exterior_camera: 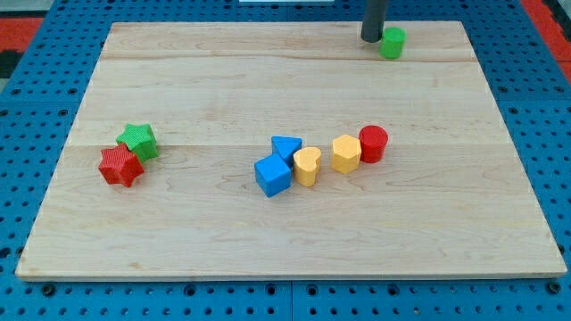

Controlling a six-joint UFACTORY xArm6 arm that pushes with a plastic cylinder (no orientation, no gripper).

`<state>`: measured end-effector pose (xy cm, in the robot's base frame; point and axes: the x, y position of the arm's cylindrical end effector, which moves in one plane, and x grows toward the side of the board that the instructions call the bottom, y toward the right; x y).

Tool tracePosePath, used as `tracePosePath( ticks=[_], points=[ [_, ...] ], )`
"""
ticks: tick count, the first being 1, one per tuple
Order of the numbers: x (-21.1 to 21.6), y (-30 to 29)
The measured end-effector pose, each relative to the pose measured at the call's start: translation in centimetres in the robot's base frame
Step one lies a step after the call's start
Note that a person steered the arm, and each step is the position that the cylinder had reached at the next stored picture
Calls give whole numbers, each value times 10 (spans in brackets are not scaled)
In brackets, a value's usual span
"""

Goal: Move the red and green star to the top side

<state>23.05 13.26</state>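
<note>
The red star (119,167) lies at the view's left on the wooden board (223,80), touching the green star (138,140), which sits just above and to its right. My tip (372,38) is at the view's top, right of centre, far from both stars. It stands right beside a small green block (392,42), on that block's left; whether they touch I cannot tell.
Near the board's middle is a cluster: a blue triangle (286,148), a blue cube (273,175), a yellow heart (307,166), a yellow hexagon (346,153) and a red cylinder (373,143). Blue pegboard surrounds the board.
</note>
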Motion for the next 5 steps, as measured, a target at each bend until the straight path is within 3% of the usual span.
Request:
tracePosePath(
  ticks=[1,2,4,5],
  points=[
    [74,-13],
    [121,-72],
    [171,-157],
    [249,-188]
  ],
)
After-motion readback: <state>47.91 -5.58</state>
